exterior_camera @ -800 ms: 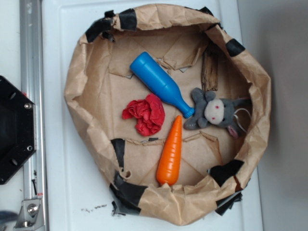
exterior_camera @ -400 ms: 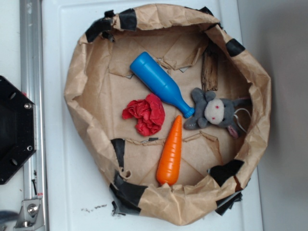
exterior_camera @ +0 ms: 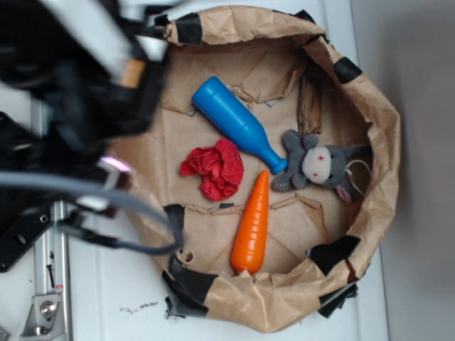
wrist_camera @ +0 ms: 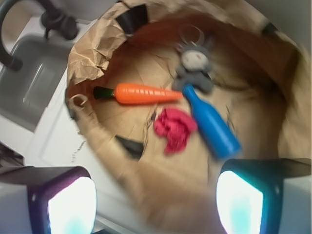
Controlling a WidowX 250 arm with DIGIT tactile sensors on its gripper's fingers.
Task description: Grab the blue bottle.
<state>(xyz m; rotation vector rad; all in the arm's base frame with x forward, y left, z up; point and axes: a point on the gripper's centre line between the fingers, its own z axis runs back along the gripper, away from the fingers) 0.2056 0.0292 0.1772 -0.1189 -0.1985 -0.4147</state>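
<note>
Jaws apart, gripper (wrist_camera: 156, 195) above the paper nest's rim (exterior_camera: 121, 92); smooth blue plastic bottle (exterior_camera: 238, 124) touches the grey plush bunny (exterior_camera: 320, 167), crumpled red cloth (exterior_camera: 217, 168) just beside.

The blurred arm (exterior_camera: 85, 92) reaches in, claw (wrist_camera: 156, 195) spread wide, empty.

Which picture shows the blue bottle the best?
The exterior view. There the blue bottle is sharp and whole, lying inside the paper bag with its neck by the grey plush toy. The wrist view also shows the whole bottle, but blurred, beyond the open gripper.
</note>
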